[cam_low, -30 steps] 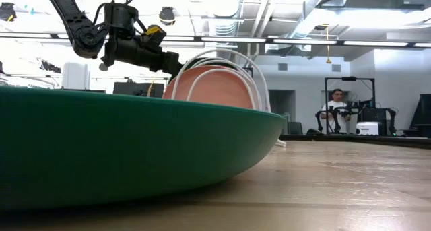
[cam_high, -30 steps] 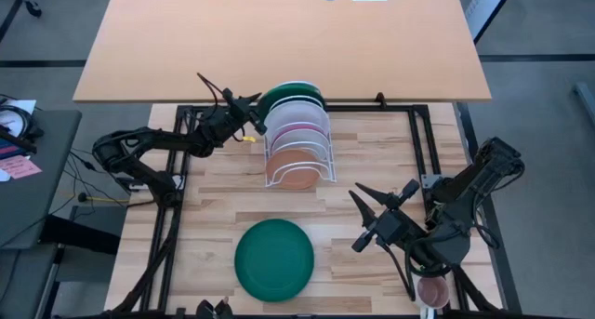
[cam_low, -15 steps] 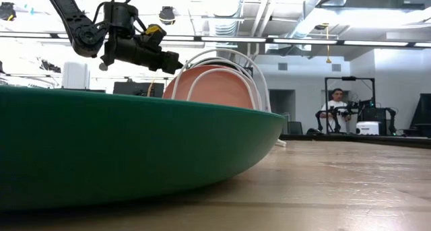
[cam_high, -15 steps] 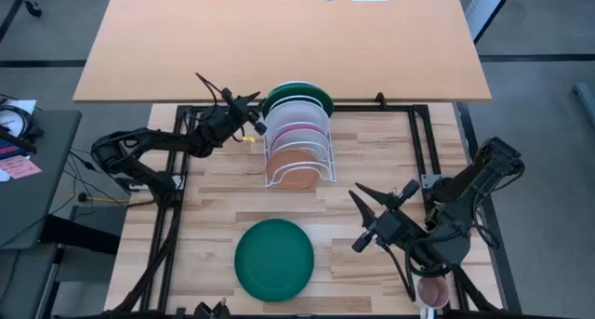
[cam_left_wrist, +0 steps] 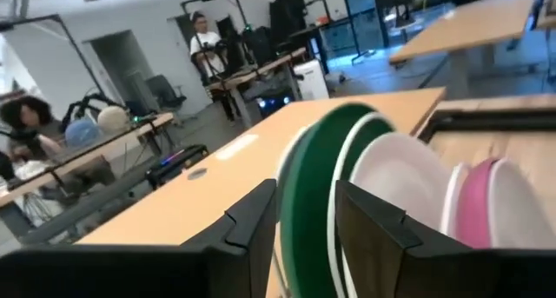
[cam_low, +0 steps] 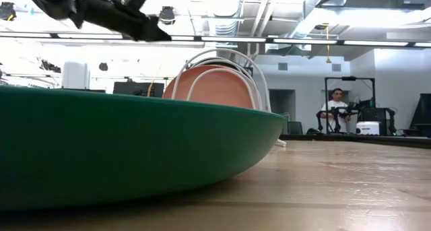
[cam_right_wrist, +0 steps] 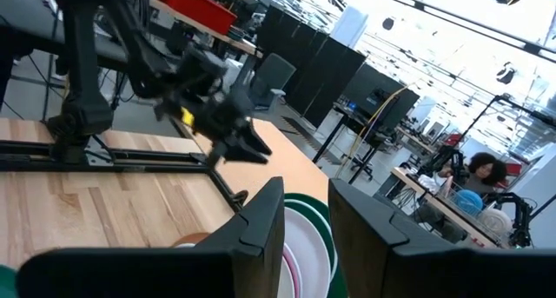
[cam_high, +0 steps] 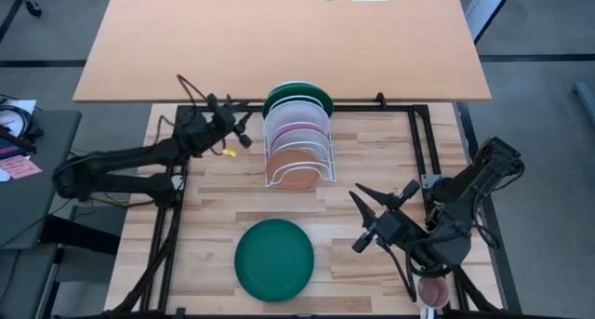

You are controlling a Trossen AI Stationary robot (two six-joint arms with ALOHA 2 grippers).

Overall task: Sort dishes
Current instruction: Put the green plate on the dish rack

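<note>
Plates fill the white wire rack point(cam_high: 297, 150) that stands upright toward the far side of the worktop point(cam_high: 372, 161), and this rack serves as the landmark. In it, from the farthest slot to the nearest, stand a dark green plate point(cam_high: 299, 94), a white plate point(cam_high: 299, 112), a magenta-pink plate point(cam_high: 297, 131) and a terracotta-brown plate point(cam_high: 296, 173), each on edge. A second dark green plate point(cam_high: 274, 259) lies flat on the worktop well in front of the rack, on its near side; in the low view its rim point(cam_low: 135, 150) fills the foreground and hides the rack's base.

The left gripper point(cam_high: 244, 131) hovers just beside the rack's left side, level with the far slots and apart from the plates. Its fingers point(cam_left_wrist: 261, 220) stand slightly spread with nothing between them; through the gap the left wrist view shows the green plate's edge beyond. In the low view this gripper point(cam_low: 151, 30) hangs above and left of the rack's arches.

The right gripper point(cam_high: 364, 219) waits well to the right of the rack and nearer the front edge, its fingers spread and empty. A small pink mug point(cam_high: 432, 289) sits at the worktop's front right corner, far from the rack. A person point(cam_low: 335, 110) sits in the room behind the rack.
</note>
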